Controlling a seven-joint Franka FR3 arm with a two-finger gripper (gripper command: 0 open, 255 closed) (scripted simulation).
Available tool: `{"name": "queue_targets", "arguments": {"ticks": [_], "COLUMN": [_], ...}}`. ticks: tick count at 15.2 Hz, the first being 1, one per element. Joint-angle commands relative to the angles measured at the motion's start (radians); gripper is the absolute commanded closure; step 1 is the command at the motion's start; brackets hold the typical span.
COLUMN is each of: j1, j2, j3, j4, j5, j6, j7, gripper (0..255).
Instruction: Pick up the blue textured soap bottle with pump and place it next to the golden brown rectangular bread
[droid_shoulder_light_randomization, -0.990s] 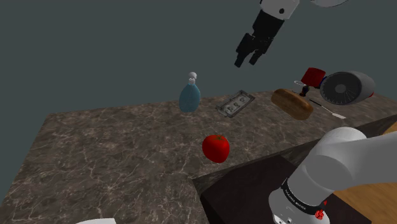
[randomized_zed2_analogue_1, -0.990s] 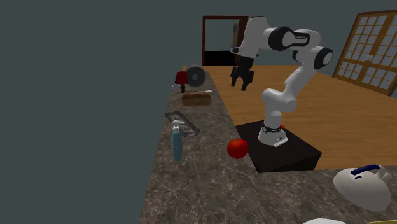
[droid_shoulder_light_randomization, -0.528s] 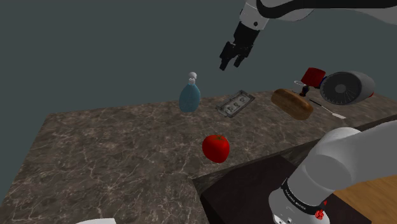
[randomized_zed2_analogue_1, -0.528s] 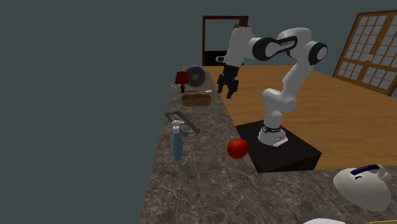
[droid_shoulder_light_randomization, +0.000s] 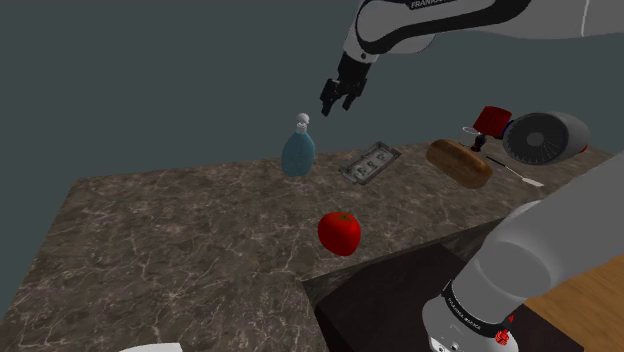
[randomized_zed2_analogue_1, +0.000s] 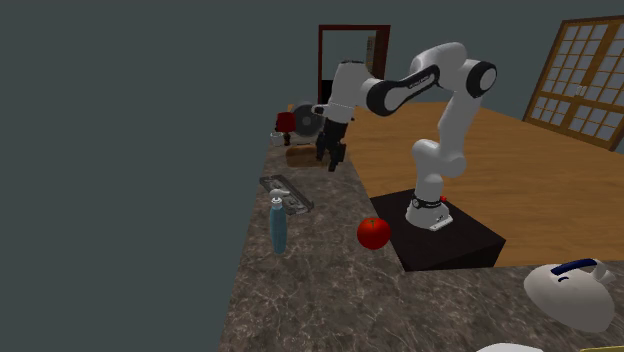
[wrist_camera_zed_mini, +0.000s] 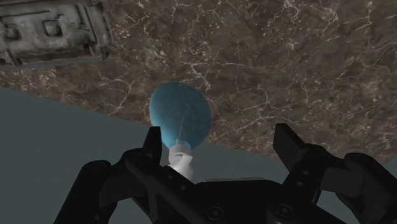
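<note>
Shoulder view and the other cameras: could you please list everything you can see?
counter: one, brown marbled, under everything
soap bottle: one, blue with white pump, upright at its back edge
tray: one, grey, between bottle and bread
bread: one, golden brown, shoulder view's right
apple: one, red, near the stand
round appliance: one, grey, counter's end past the bread
red object: one, red, beside the appliance
stand: one, dark, beside the counter
gripper: one, black, open, up and to the right of the bottle in the shoulder view

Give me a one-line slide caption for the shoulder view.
Open gripper hovers to the right of the blue soap bottle on the marbled counter; bread loaf at the view's right.
</note>
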Motion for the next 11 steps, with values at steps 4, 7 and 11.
{"name": "queue_targets", "arguments": {"ticks": [4,7,11], "j1": [-0.01,-0.013,-0.015], "j2": [0.186,0.298,0.451], "j3": [-0.006,-0.007,-0.011], "j4": [0.111,0.194,0.326], "j5": [-0.026,-0.042,-0.064], "j6": [0.085,0.119,0.147], "j7": [-0.023,-0.031,-0.041], "gripper": [0,0,0]}}
